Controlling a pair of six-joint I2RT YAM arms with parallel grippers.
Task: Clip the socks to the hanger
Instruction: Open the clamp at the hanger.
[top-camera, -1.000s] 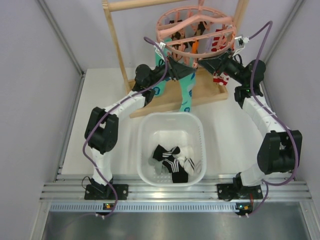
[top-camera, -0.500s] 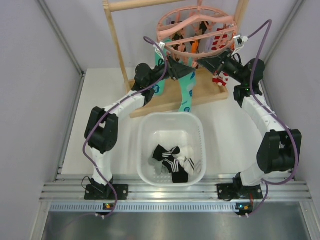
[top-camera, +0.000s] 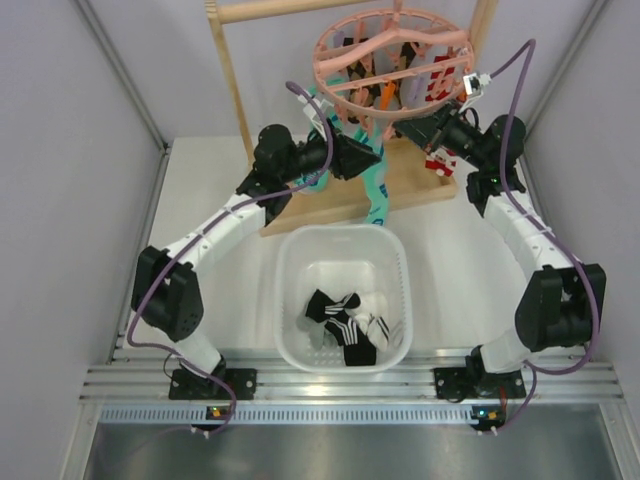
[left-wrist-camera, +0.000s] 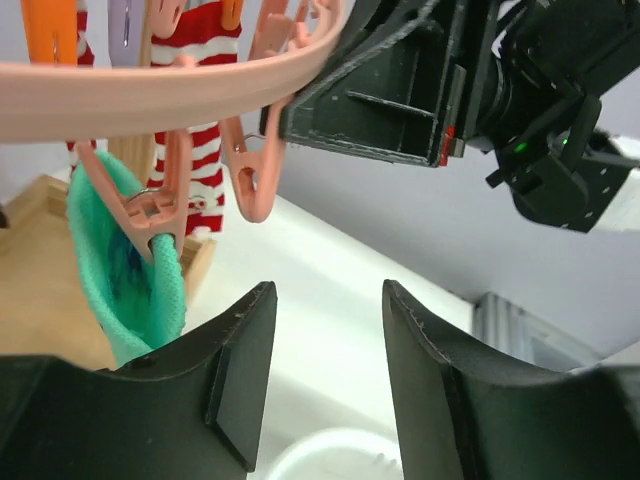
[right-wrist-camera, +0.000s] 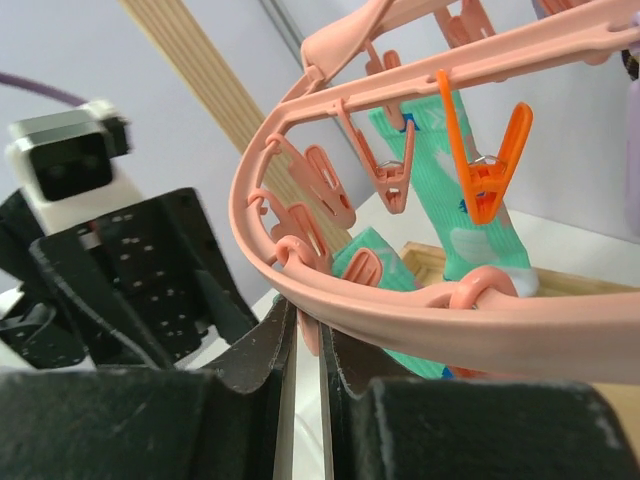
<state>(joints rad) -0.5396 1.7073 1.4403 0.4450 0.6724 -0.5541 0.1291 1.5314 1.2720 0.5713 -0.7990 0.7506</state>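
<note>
The socks (top-camera: 345, 325), black with white stripes, lie in the white basket (top-camera: 290, 260). The pink hanger (top-camera: 395, 55) hangs from the wooden rack. My left gripper (top-camera: 374, 158) is open and empty just below the hanger's front rim; in the left wrist view (left-wrist-camera: 325, 300) the hanger ring (left-wrist-camera: 150, 95) passes above it. My right gripper (top-camera: 402, 128) is shut on a pink clip peg (right-wrist-camera: 312, 335) under the hanger's outer ring (right-wrist-camera: 420, 305). No sock is in either gripper.
Long teal socks (top-camera: 375, 185) and red-and-white striped socks (top-camera: 440, 155) hang from pegs over the wooden rack base (top-camera: 330, 195). An orange peg (right-wrist-camera: 490, 170) hangs on the ring. The two grippers face each other closely under the hanger. Grey walls stand on both sides.
My left arm has drawn back to the left, its elbow swinging outward, and its gripper has dropped slightly below the hanger rim. The right gripper has stayed on the peg.
</note>
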